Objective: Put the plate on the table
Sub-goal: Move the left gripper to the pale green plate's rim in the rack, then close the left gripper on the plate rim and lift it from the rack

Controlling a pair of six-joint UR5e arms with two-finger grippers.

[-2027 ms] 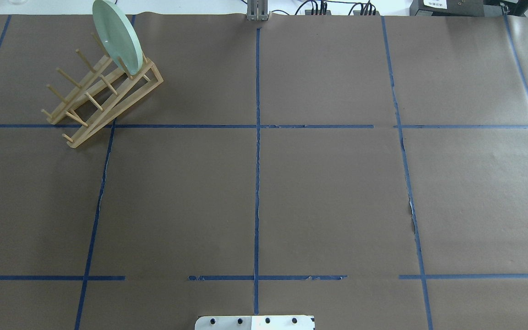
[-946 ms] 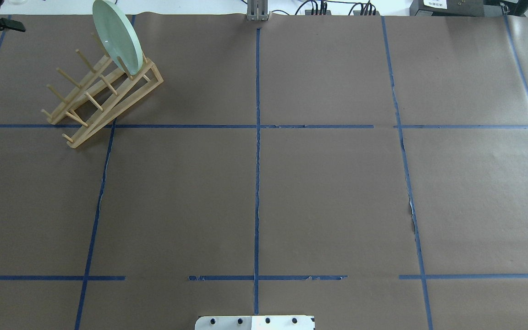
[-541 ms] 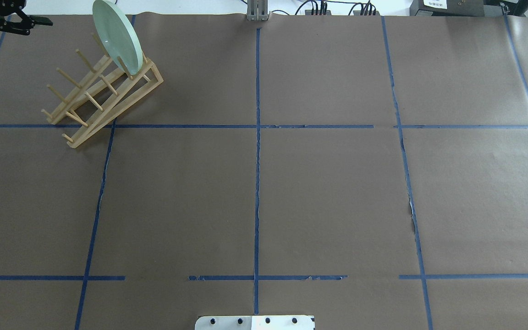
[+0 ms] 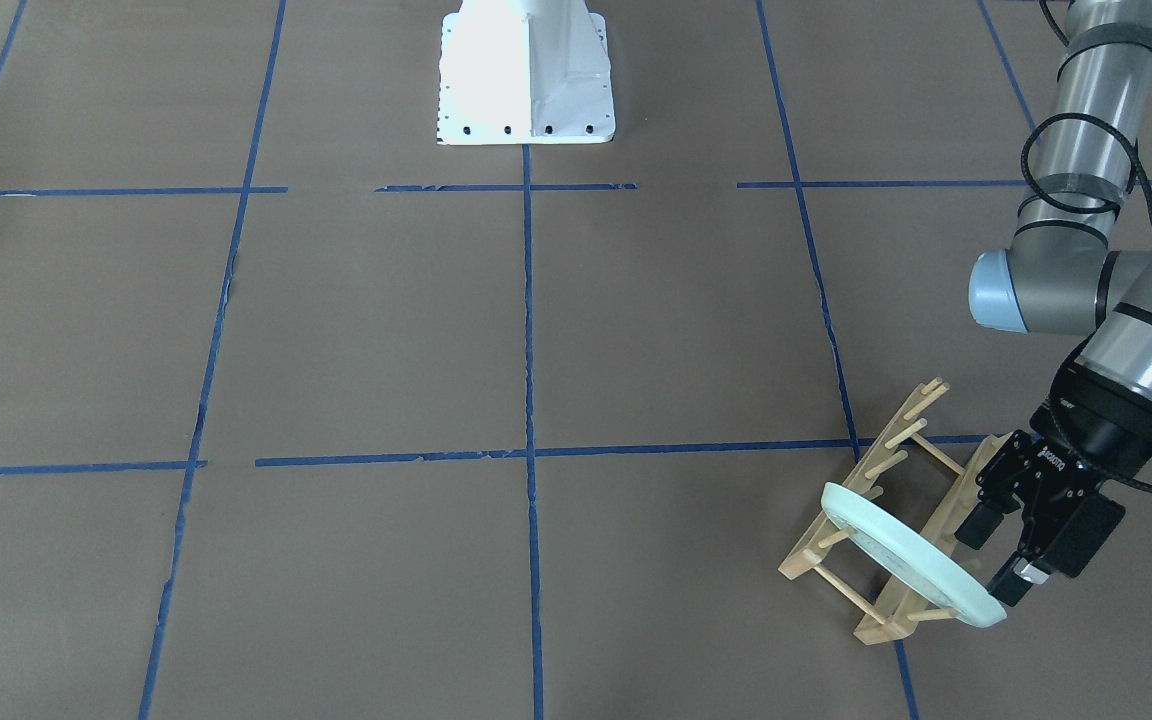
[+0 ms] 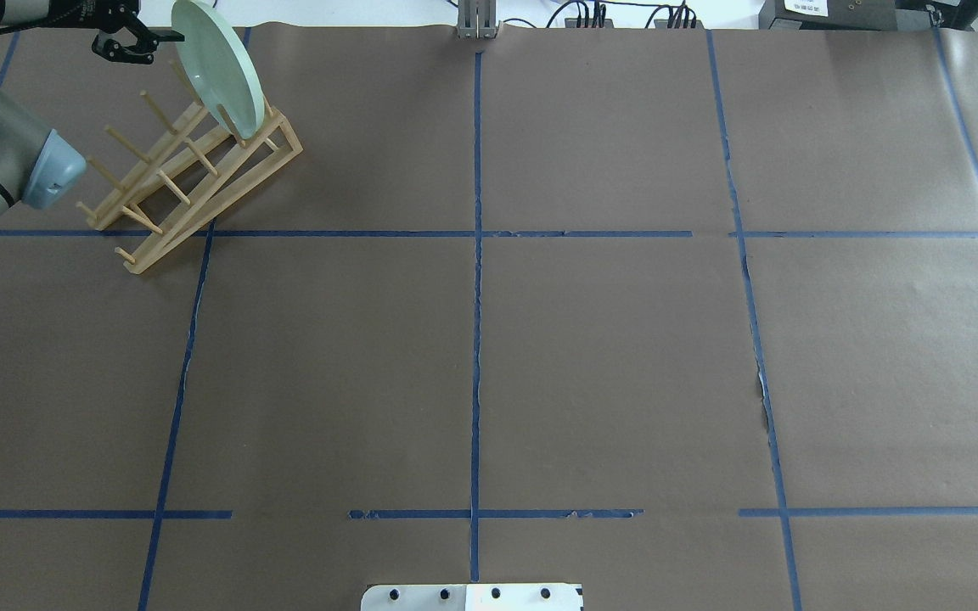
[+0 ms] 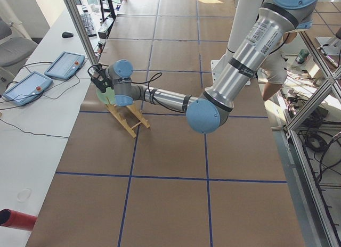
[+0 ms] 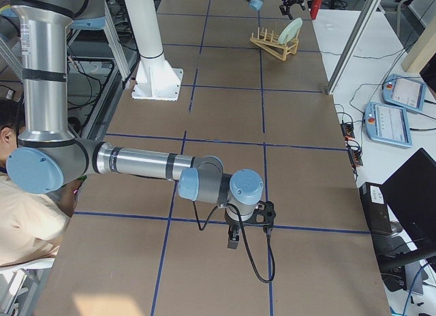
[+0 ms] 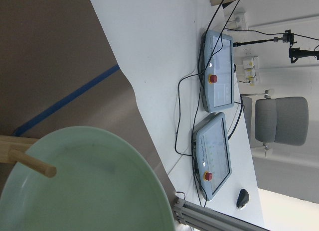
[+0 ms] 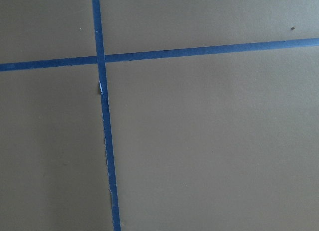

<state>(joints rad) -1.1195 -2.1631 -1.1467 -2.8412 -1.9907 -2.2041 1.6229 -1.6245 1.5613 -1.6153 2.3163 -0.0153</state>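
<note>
The plate [image 5: 217, 68] stands on edge in the far slot of the wooden rack [image 5: 217, 210], at the upper left of the overhead view and the lower right of the front-facing view. It leans slightly and has not yet been lifted. It looks like glazed ceramic or glass, so it is probably stiff, fairly heavy for a two-finger pinch, smooth enough to slip and likely to chip if knocked. The raised rim along the top edge, clear of the pegs, looks like the only sensible place to hold it. A pinch there leaves the weight hanging below, so the plate may swing or twist once it comes free.

In the left wrist view the plate [image 8: 84, 186] fills the lower left corner, with one peg [image 8: 32, 164] lying across its face. It should therefore come straight up out of the slot before it is tilted.

The left gripper [image 4: 988, 565] sits at the plate's upper rim with its fingers [image 4: 978, 522] spread wide. In the overhead view one fingertip reaches the rim's edge, and the rim seems to lie just beyond the jaws. Whether metal actually touches the plate cannot be made out, and nothing is pinched.

The right gripper [image 7: 235, 238] hangs low over the table [image 5: 608, 356] at the lower middle of the right-side view, well apart from the plate. Its fingers are spread wide.
</note>
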